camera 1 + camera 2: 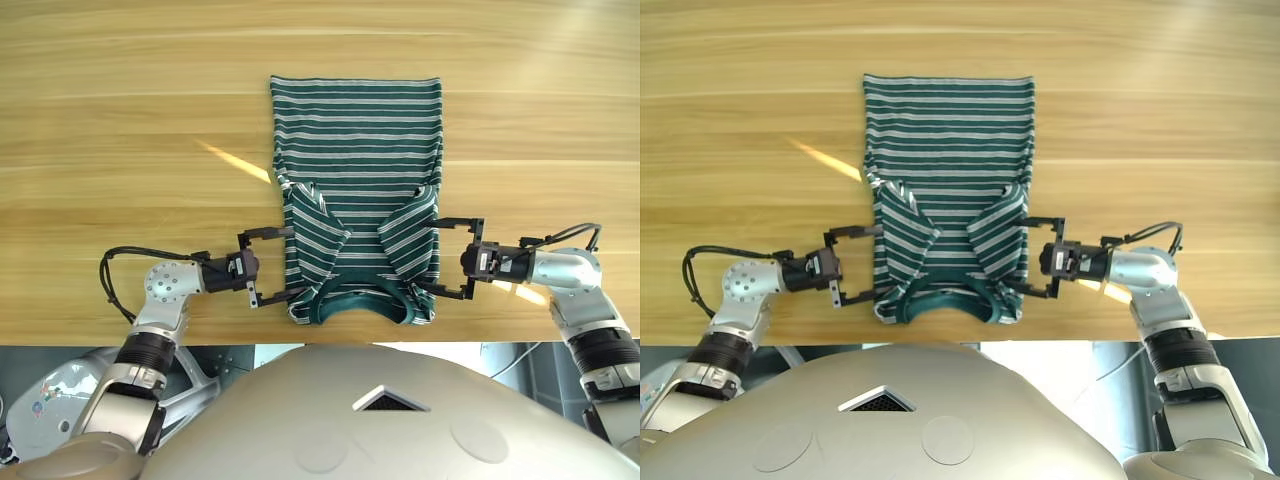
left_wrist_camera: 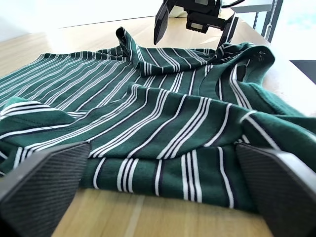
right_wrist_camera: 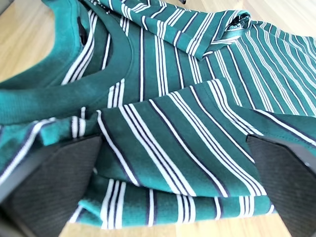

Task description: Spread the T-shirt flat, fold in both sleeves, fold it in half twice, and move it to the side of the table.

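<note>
Our left arm (image 1: pixel 165 300) comes in from the near left, its wrist turned to point right across the scene. At its end, our left gripper (image 1: pixel 286 264) has its two fingers (image 1: pixel 262 236) spread wide, one farther and one nearer. Our right arm (image 1: pixel 575 290) mirrors this from the near right, wrist pointing left. Our right gripper (image 1: pixel 432 254) also has its jaws wide apart. The two grippers face each other, well apart, at about the same depth.
</note>
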